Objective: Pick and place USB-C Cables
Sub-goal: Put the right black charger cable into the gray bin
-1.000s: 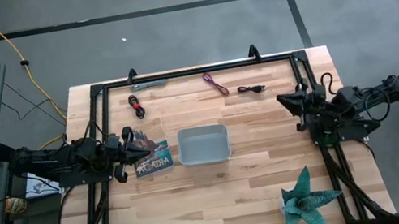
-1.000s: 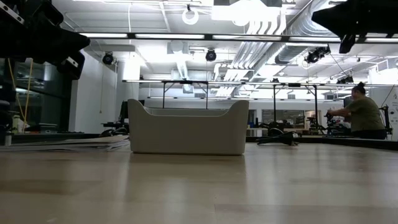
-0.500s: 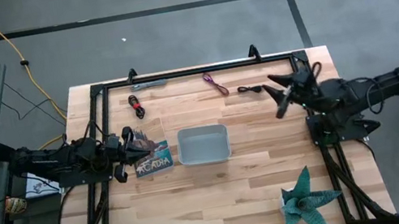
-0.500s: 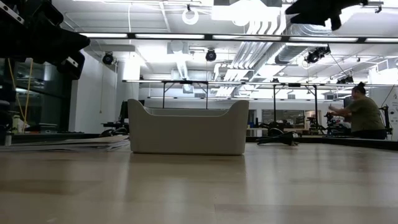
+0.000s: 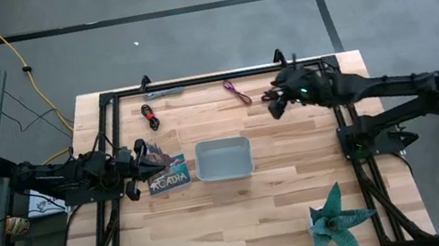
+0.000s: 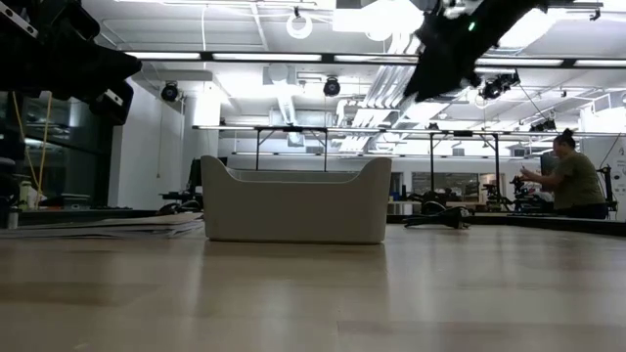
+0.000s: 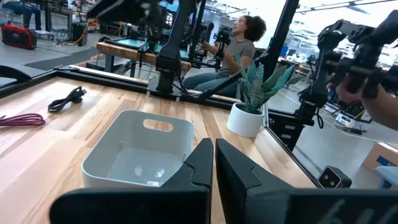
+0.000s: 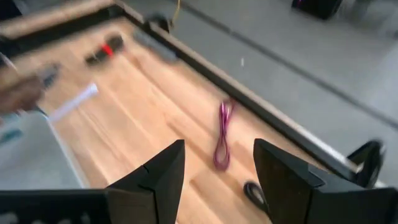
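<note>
Along the table's far side lie the USB-C cables: black-and-red [image 5: 148, 115], grey [image 5: 163, 92], purple [image 5: 238, 92] and black [image 5: 267, 96]. The grey tray [image 5: 224, 159] stands mid-table with nothing in it. My right gripper [image 5: 275, 107] hovers open above the black cable, slanting down; its wrist view shows the purple cable [image 8: 221, 137] and black cable [image 8: 254, 193] ahead, between its fingers. My left gripper [image 5: 153, 159] is shut, level, at the table's left, pointing at the tray [image 7: 138, 149].
A booklet [image 5: 167, 176] lies under my left gripper, beside the tray. A potted plant [image 5: 336, 216] stands at the near right. A black frame [image 5: 194, 81] runs along the table's edges. A person [image 6: 572, 181] works in the room beyond.
My right arm has swung out from the table's right edge toward the far edge and the black cable, sinking and tipping downward. Its fingers have spread apart. The cables, the tray and my left arm have kept still.
</note>
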